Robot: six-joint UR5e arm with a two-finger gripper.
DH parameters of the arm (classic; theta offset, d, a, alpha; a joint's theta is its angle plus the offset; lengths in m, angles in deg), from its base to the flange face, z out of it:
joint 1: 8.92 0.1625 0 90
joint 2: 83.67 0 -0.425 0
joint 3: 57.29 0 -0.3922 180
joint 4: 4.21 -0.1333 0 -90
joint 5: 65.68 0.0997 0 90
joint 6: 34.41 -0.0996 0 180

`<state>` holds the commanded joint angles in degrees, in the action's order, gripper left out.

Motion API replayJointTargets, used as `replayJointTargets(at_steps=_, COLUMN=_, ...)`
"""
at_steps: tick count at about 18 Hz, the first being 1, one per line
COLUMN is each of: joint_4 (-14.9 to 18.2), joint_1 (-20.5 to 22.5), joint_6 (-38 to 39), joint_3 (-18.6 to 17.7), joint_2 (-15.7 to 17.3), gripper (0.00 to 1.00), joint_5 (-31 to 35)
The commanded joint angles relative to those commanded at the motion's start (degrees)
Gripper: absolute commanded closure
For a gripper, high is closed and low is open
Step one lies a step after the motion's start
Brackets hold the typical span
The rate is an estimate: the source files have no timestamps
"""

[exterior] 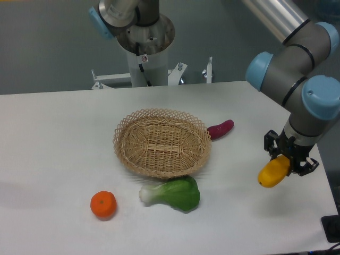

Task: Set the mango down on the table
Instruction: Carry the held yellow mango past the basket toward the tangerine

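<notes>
Between the fingers you hold the mango, clamped at its upper end, hanging well above the bench near its right edge. Release too high and it may roll off.

On the surface sits the basket. Touching its right rim lies the eggplant; just before it the bok choy; front-left the orange; far right the mango in the tool.
</notes>
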<state>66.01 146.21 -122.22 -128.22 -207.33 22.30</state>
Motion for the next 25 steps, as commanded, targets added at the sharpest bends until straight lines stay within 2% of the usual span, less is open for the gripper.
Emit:
replayJointTargets(at_steps=14, joint_4=0.1, joint_1=-0.6, joint_6=1.0, joint_3=-0.7, joint_2=0.4, gripper=0.74, joint_5=-1.3)
replayJointTargets(at_steps=20, joint_4=-0.1, joint_1=-5.4, joint_6=3.2, joint_3=-3.8, joint_2=2.5, gripper=0.73, joint_5=-1.7)
replayJointTargets(at_steps=25, joint_4=-0.4, joint_1=-10.0, joint_6=8.2, joint_3=-6.0, joint_2=4.6, gripper=0.73, joint_5=-2.5)
